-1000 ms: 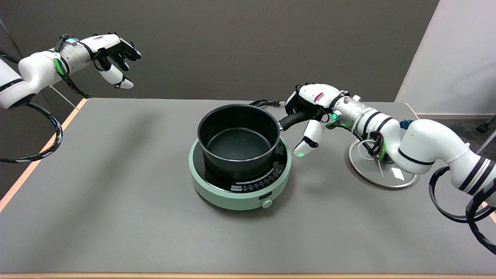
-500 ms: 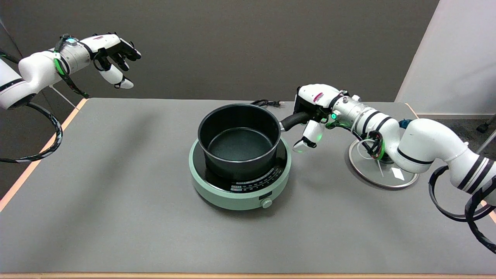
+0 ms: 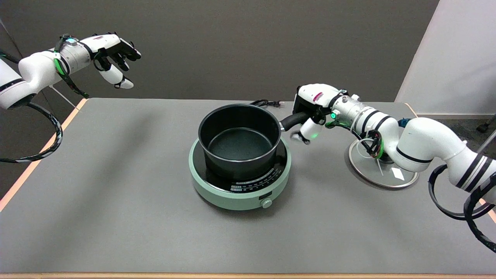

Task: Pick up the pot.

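Fingers of the right hand wrap the black handle of the pot, which sits on the green cooker, lid lying right of it.

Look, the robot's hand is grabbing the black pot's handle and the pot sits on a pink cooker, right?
Not quite. The cooker is pale green, not pink, as the head view shows. The rest holds: the right hand is on the handle of the black pot, which sits on the cooker.
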### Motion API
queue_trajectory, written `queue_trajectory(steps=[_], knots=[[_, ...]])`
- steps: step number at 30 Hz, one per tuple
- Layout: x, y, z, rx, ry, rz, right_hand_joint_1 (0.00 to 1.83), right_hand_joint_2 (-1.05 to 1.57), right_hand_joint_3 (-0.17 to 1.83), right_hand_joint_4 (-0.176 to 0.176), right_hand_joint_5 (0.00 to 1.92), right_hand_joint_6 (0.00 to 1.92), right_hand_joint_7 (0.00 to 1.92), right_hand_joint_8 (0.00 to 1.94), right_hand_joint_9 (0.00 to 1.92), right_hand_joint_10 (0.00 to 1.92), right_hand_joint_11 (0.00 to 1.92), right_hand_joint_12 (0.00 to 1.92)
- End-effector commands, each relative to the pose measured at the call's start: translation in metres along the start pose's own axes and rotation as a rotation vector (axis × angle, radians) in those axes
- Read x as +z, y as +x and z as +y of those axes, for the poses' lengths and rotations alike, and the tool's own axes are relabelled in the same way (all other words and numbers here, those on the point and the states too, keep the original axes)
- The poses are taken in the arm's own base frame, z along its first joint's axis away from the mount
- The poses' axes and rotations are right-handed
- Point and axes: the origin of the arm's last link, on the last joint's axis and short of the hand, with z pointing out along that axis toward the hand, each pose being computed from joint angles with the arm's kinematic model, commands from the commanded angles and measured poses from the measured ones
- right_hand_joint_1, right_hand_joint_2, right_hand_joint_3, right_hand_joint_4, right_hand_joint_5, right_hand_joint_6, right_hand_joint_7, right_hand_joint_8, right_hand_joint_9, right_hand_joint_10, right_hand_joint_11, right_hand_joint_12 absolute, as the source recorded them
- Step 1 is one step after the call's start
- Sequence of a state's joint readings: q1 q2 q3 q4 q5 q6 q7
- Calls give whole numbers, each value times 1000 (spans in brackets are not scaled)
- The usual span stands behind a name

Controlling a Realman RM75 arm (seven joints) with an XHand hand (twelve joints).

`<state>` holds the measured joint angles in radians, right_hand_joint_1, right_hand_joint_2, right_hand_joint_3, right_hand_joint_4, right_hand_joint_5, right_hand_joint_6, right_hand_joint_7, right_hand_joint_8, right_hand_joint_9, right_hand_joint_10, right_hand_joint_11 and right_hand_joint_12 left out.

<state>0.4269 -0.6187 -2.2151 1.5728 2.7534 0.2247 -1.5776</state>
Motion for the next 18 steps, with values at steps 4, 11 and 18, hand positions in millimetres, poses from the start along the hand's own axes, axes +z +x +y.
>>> queue_trajectory(steps=[4,11,18], knots=[[6,1,4,-14,-7,-4,1226,495,995,-125,1544,1544,1544,1544,1544,1544,1544,1544],[8,0,6,-11,-12,-9,1266,456,985,-123,1530,1530,1530,1530,1530,1530,1530,1530],[12,-6,10,39,-23,-30,1279,273,1444,-120,1488,1488,1488,1488,1488,1488,1488,1488]])
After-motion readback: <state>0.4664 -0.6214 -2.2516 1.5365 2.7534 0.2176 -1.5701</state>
